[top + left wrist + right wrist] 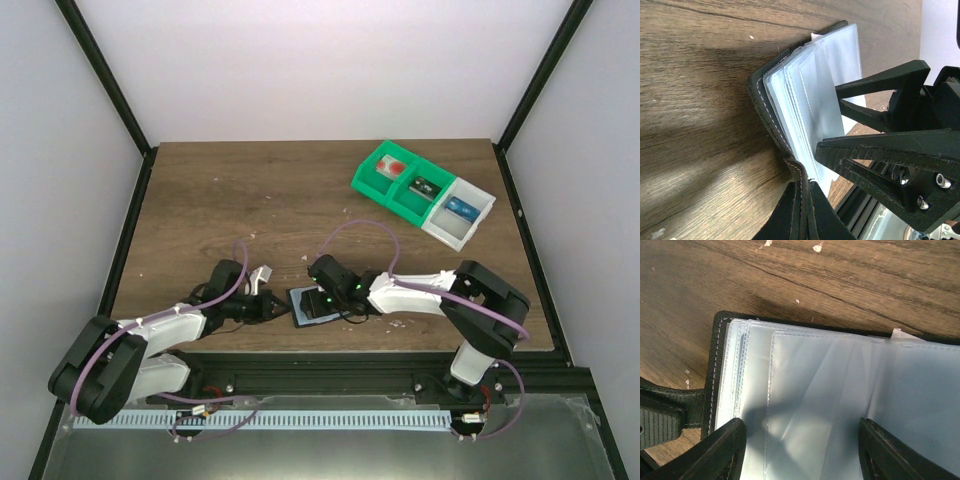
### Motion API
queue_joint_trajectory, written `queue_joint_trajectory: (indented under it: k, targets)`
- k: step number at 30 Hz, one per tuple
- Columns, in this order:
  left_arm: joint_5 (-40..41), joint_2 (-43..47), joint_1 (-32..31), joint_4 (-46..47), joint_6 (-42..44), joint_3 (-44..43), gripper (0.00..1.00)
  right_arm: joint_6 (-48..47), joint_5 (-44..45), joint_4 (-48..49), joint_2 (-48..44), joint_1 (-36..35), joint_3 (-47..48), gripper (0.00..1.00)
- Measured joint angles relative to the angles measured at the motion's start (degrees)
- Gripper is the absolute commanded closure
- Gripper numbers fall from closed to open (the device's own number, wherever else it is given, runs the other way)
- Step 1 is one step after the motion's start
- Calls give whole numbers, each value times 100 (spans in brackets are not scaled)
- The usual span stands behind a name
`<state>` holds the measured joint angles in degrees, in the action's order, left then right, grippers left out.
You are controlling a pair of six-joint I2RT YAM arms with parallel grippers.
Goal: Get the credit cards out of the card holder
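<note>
The card holder [310, 306] lies open on the table near the front edge, its black stitched cover [765, 107] spread under several clear plastic sleeves [820, 390]. My left gripper [804, 184] is shut on the cover's edge; in the top view the left gripper [280, 308] is at the holder's left side. My right gripper [802, 442] is open, its two fingers straddling the sleeves just above them; in the top view the right gripper [332, 298] is over the holder. A small white corner [900, 334] pokes out at the sleeves' far edge. No card shows clearly in the sleeves.
Green and white compartment trays [424, 191] stand at the back right, holding small red, black and blue items. The table's front edge [330, 350] runs just in front of the holder. My right gripper's fingers [880, 87] stand close to the left gripper.
</note>
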<state>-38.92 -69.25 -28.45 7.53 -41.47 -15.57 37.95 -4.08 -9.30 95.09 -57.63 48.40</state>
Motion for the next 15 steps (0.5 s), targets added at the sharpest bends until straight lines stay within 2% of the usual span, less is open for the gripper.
queue_joint_trajectory:
  k: [15]
  targets:
    - [-13, -17, 0, 7, 0, 7, 100, 0, -50, 74, 20, 0, 0, 32]
